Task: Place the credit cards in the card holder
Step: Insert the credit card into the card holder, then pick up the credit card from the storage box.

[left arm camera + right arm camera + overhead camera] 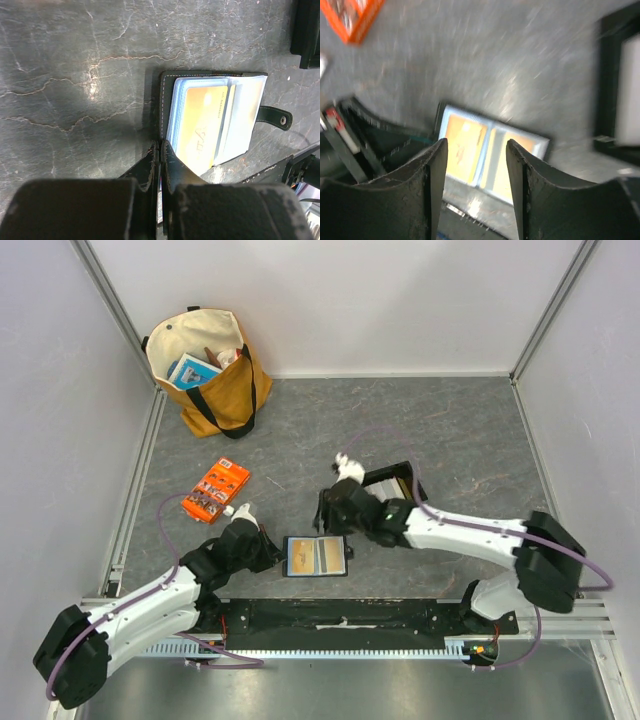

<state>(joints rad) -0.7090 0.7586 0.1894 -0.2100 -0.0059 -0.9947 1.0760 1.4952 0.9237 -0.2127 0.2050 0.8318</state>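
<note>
Near the front edge of the surface (pixel 450 420), the card holder (pixel 316 555) lies open, with tan credit cards (pixel 202 125) in its slots. Sound practice is to keep the holder pinned flat while another card is fetched. The left tool (pixel 160 145), fingers together, touches its left edge; the right tool (pixel 476 145), jaws apart and empty, hovers just above it.

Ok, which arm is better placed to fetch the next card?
Right. The right pincer stands open and empty above the card holder, with the black tray close beside it. The left pincer is shut at the holder's edge, apparently steadying it.
</note>
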